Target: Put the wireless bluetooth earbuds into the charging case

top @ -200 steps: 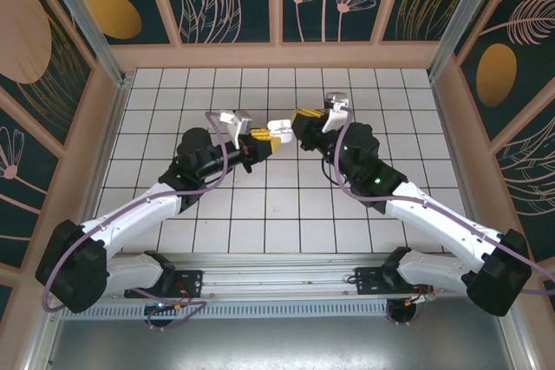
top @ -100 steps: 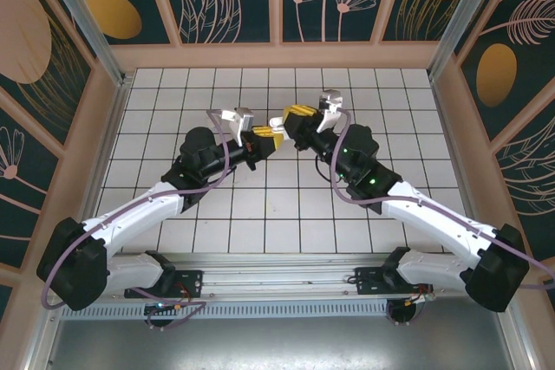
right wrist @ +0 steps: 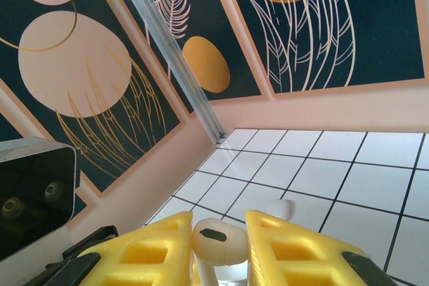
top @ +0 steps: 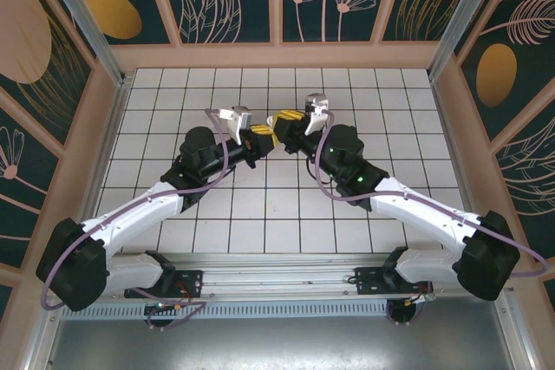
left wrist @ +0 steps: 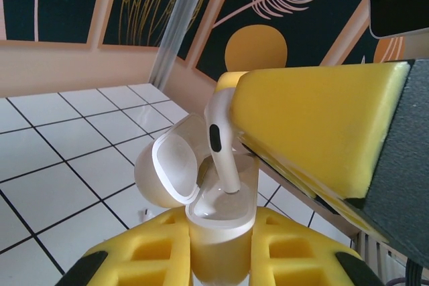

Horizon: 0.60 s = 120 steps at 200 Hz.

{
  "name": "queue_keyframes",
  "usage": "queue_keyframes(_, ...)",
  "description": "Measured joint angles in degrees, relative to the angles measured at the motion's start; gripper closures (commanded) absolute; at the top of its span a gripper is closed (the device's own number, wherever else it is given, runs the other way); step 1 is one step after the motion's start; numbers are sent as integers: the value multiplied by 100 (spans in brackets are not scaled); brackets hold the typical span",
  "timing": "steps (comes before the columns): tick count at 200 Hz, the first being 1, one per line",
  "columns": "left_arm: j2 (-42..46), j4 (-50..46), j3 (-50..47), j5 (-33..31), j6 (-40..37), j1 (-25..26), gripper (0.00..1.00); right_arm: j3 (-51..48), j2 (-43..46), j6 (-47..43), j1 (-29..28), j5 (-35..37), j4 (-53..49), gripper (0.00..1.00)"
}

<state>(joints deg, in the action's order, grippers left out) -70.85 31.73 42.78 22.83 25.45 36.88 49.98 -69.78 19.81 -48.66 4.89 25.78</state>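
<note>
Earbud (left wrist: 221, 144) stem tip at mouth of open case (left wrist: 218, 229) | right gripper (right wrist: 219, 249) clamped on it | left gripper (left wrist: 218, 256) grasping case, upright

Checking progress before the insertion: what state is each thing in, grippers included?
charging case: upright, clamped
lid: hinged open
earbud: stem down, tip at the case's mouth, not seated
left gripper: shut on charging case
right gripper: shut on earbud
</note>
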Motion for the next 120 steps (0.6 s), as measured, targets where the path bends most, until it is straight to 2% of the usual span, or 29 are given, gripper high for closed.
queue_keyframes(120, 122, -205, 0, -264, -4, 0, 100, 0, -2, -46, -138, -31, -44, 76)
